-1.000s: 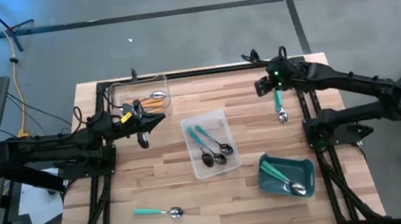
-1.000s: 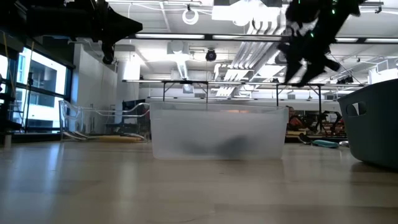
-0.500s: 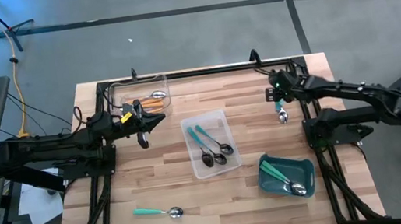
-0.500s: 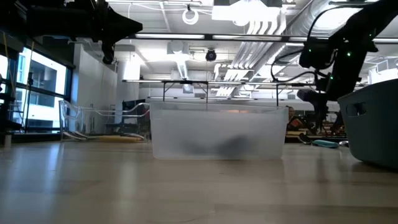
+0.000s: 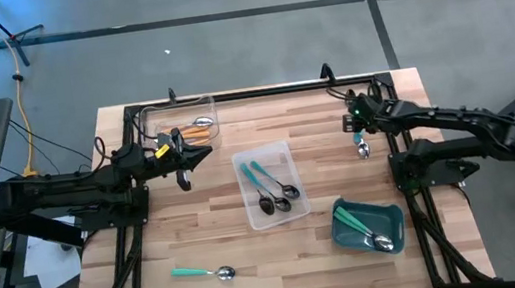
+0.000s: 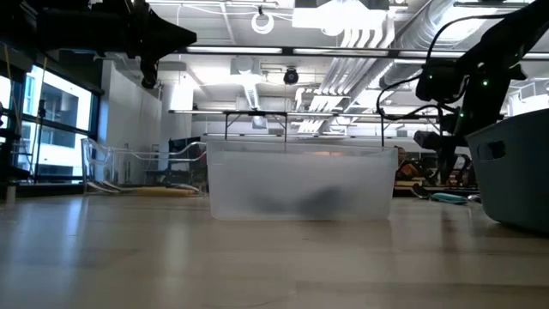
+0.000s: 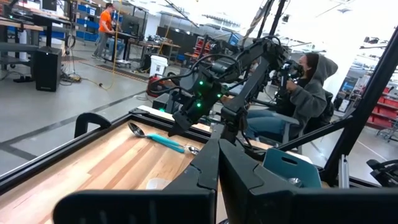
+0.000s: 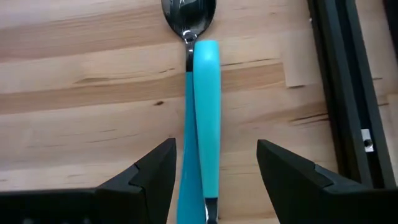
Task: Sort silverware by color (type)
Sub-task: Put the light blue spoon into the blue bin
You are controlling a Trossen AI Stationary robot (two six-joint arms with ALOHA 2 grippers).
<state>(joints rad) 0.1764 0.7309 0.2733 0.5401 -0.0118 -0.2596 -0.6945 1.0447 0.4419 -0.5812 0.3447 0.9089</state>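
The wooden bench (image 5: 198, 223) carried a clear tray (image 5: 272, 184) with teal-handled spoons at its middle, and a teal bin (image 5: 370, 226) near the right front. The right pincer (image 8: 214, 171) stood low with fingers spread wide either side of a teal-handled spoon (image 8: 202, 118) lying flat near the far right corner. The left pincer (image 5: 200, 153) hung narrow beside the far-left tray (image 5: 179, 123).
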